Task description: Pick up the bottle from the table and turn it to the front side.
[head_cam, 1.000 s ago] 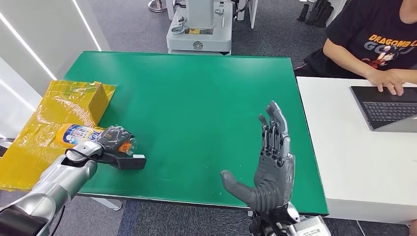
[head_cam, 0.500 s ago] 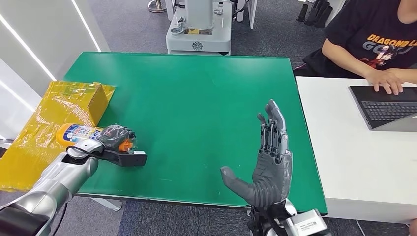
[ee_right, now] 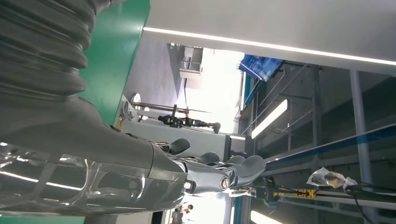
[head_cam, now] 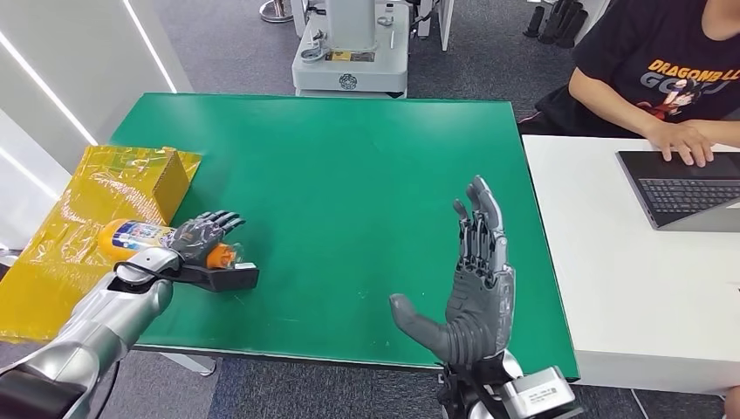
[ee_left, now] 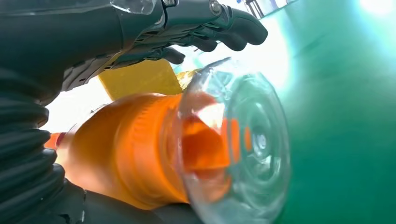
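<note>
The bottle (head_cam: 140,236) is seen lying on its side at the left edge of the green table (head_cam: 349,166), its orange body and blue-and-white label partly over the yellow wrapping (head_cam: 61,236), its clear-capped end pointing toward the table's middle. The left hand (head_cam: 202,234) is placed over the capped end of the bottle, with the fingers (head_cam: 225,220) stretched out and spread apart above it rather than wrapped around it; the hand is released and nothing is gripped. In the left wrist view the clear cap (ee_left: 243,144) and orange neck are seen close up, with the dark fingers extended above them and a gap of light between fingers and bottle. Whether the palm is touching the bottle cannot be told.

The right hand (head_cam: 476,279) is held upright over the near right part of the table, palm facing left, fingers straight and thumb out to the side, with nothing in it.

A yellow box (head_cam: 170,179) is set just behind the bottle. At the white desk (head_cam: 611,288) on the right, a laptop (head_cam: 681,192) is being typed on by a person (head_cam: 663,70) in a black shirt.
</note>
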You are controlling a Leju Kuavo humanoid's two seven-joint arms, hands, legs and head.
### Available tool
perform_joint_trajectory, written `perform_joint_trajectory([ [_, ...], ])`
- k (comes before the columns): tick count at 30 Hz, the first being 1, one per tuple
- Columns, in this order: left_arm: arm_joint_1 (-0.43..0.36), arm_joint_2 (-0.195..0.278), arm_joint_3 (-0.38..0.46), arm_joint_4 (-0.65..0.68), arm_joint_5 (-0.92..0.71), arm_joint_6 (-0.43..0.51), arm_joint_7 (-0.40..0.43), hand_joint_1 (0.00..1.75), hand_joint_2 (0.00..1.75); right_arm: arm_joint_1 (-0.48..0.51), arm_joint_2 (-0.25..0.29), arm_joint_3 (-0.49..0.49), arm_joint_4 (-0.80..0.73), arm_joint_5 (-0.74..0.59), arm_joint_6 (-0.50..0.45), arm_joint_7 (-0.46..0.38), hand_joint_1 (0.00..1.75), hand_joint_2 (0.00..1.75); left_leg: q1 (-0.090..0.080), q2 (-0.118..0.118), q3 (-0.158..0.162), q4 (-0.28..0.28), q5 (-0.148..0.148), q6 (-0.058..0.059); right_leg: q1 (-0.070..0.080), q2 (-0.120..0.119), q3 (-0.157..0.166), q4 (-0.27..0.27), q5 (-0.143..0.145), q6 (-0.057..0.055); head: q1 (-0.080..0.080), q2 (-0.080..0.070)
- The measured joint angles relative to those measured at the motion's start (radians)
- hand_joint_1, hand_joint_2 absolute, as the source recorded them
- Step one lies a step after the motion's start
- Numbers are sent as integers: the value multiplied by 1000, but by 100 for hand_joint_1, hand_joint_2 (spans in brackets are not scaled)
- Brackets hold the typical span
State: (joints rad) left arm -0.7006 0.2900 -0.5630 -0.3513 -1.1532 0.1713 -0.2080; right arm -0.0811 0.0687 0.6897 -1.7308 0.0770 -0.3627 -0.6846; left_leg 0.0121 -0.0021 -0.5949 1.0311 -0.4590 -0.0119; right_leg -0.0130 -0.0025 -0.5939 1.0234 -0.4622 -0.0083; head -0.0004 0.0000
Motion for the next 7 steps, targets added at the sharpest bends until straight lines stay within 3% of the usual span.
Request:
perform_joint_trajectory([
  [7,48,-2,57,0,36,99,-23,0,175,-5,0,0,0,10,-6,-2,0,175,0,1,1,0,0,0,0,1,0,0,0,0,0,0],
])
